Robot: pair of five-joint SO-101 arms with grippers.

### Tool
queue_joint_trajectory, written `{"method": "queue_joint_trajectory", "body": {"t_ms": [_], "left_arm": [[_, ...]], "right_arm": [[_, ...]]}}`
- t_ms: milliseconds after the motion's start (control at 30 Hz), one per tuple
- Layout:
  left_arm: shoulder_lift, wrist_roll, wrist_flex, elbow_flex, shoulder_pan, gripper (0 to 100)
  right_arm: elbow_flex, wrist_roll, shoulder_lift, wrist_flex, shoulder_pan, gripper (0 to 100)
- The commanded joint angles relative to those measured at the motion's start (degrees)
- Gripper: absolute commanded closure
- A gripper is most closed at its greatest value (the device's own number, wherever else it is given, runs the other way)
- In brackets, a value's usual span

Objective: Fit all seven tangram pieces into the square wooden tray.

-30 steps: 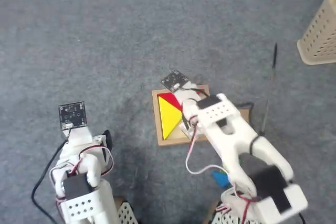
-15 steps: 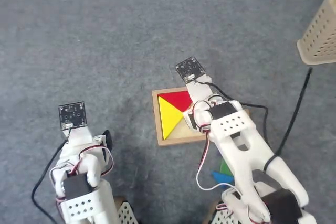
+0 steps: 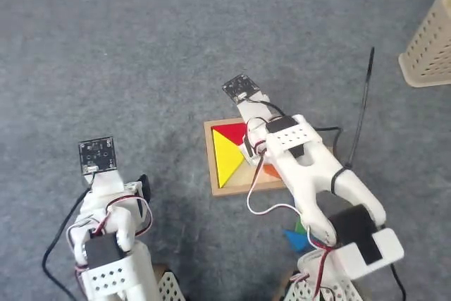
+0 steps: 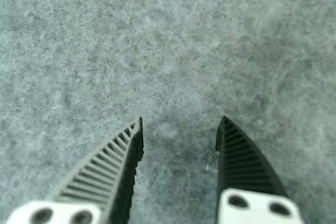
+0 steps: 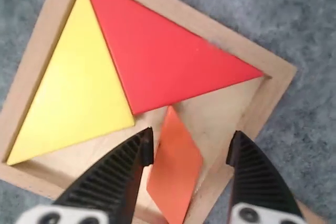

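Note:
The square wooden tray [image 5: 273, 85] [image 3: 218, 188] holds a large yellow triangle [image 5: 73, 87] [image 3: 225, 156] and a large red triangle [image 5: 157, 61] [image 3: 229, 132], edge to edge. An orange parallelogram [image 5: 176, 169] [image 3: 270, 170] lies flat in the tray below the red one. My right gripper [image 5: 191, 135] hovers open just over it, one finger on each side, not touching. A blue piece [image 3: 296, 240] and a green piece [image 3: 301, 227] lie on the carpet near the right arm's base, partly hidden. My left gripper [image 4: 181, 120] is open over bare carpet at the lower left.
A beige slatted basket [image 3: 430, 40] stands at the far right edge. A thin black cable [image 3: 363, 114] runs up to the right of the tray. The left arm [image 3: 106, 209] stands well left of the tray, with grey carpet between them.
The right arm's wrist swung right and then back left over the tray. The orange parallelogram now shows in the tray beside it. The left arm has kept still.

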Motion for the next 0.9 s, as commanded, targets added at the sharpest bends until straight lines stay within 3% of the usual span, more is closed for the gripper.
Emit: {"method": "queue_joint_trajectory", "body": {"t_ms": [0,633,867], "left_arm": [[-0.8,-0.3,0.3,-0.7,0.2,78],[-0.8,-0.3,0.3,-0.7,0.2,78],[-0.8,-0.3,0.3,-0.7,0.2,78]], "right_arm": [[-3.5,1.7,-0.4,-1.1,-0.1,77.2],[-3.4,5.4,-0.2,-0.8,-0.4,77.4],[-3.4,5.4,-0.2,-1.0,-0.5,87.5]]}}
